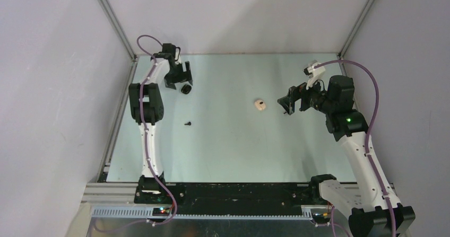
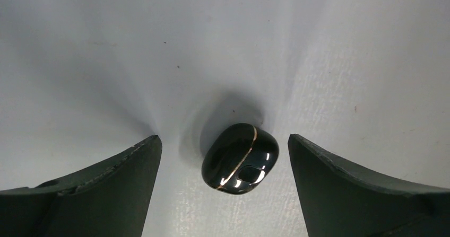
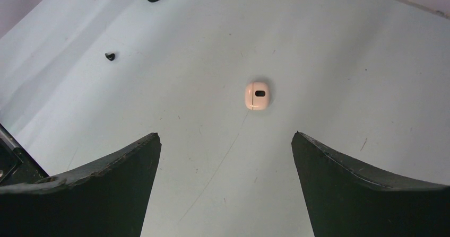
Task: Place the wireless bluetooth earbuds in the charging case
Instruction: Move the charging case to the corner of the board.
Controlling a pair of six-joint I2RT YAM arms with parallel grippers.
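Overhead, worktop (image 1: 228, 152): pale grey-green sheet, walls on three sides, arm bases at 6 o'clock.
Left pincer (image 1: 183, 86): over the far left, about 10 o'clock from worktop centre; jaws wide, holding nothing.
Black case (image 2: 240, 158): lies on the worktop between the left fingers (image 2: 122, 189), touching neither; glossy, with a thin gold seam line; looks shut.
Black earbud (image 1: 188, 123): alone on the bare worktop at 6 o'clock from the black case, well apart from it; not in any case.
Right pincer (image 1: 286, 102): right side, about 2 o'clock from worktop centre; jaws wide, empty.
Pale case (image 3: 258, 95): on the worktop, near the right pincer at its 9 o'clock in the overhead view; in the right wrist view it sits ahead of the fingers (image 3: 350, 184) at about 1 o'clock, apart from both; seam and a small dark oval mark face up.
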